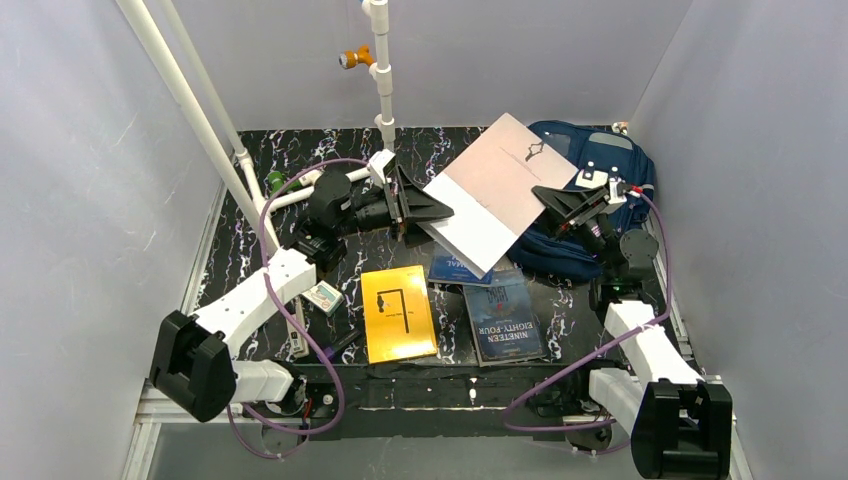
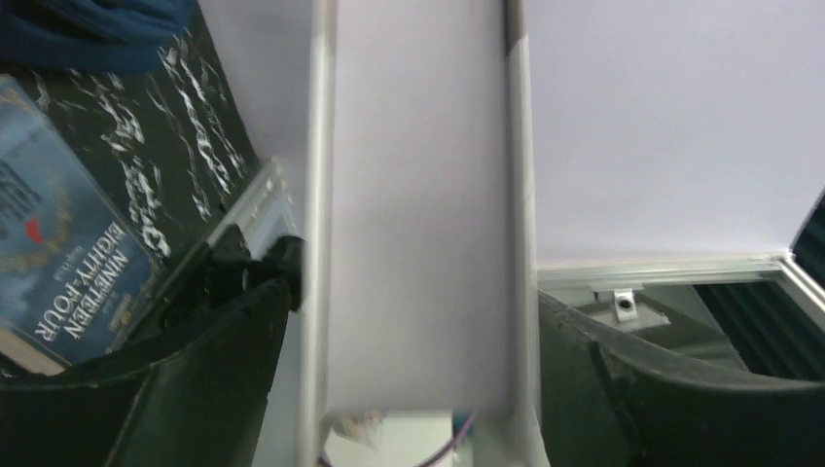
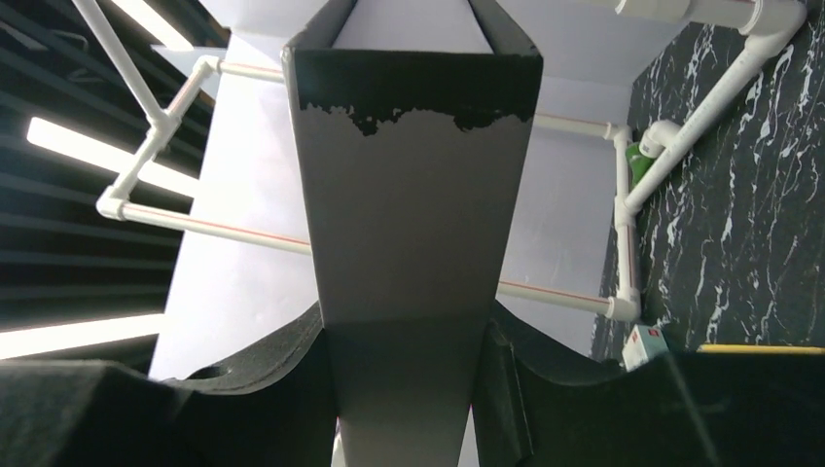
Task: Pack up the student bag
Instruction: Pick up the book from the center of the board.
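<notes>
Lying lengthwise toward the back wall, the student bag [image 1: 600,190]; both hands' grips on one pale object.

Lab test booth; plain white walls [image 1: 90,150]; PVC-pipe frame [image 1: 190,100].

Both arms are built of white link shells joined by blocky black joint housings, the largest black blocks sitting at the lower left and lower right of the top view. A purple cable loops along each arm from base to wrist. The left hand [image 1: 425,207] is matte black with wedge-shaped fingers [image 2: 224,341]. The right hand [image 1: 562,205] is black too, with a white part and small red marks at its wrist.
</notes>
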{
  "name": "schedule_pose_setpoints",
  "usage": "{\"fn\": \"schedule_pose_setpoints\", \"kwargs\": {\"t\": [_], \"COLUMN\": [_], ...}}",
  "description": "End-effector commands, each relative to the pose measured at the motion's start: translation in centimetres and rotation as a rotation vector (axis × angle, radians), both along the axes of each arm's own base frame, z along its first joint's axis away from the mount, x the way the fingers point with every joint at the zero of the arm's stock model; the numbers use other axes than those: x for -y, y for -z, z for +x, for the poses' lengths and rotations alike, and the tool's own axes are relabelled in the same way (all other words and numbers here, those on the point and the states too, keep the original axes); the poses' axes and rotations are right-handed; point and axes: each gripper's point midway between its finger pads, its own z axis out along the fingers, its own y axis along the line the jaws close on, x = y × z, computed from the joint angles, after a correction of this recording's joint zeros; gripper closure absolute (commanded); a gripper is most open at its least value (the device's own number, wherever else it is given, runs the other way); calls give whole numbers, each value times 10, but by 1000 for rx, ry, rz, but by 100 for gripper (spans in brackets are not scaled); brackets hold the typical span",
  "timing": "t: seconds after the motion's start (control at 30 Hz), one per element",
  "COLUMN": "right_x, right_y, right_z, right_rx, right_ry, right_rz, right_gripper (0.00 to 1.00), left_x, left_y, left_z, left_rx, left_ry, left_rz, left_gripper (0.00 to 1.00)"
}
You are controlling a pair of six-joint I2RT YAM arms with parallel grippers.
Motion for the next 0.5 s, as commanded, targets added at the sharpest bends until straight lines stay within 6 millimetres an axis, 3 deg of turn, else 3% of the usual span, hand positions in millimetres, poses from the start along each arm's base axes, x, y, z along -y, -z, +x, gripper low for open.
{"fn": "schedule_pose_setpoints", "kwargs": {"t": [0.0,0.03,0.2,0.37,0.47], "right_x": [22,26,35,33,28], "right_y": [-34,-35,-44,-52,-43], "right_z": [0,2,12,14,15], "right_rx": [69,67,66,75,50], "right_ry": [133,162,221,229,223], "right_rz": [125,140,169,151,127], "right_gripper": [84,83,82,81,79], "left_x": [-12,-11,3,9,21], "left_y": [-19,-20,-22,-29,-33], "left_z": [13,14,9,21,30], "left_rx": [56,70,135,214,241], "left_ry": [-193,-218,-326,-453,-475], "left_rz": [-41,-40,-34,-13,-16], "left_gripper": [7,3,2,2,6]}}
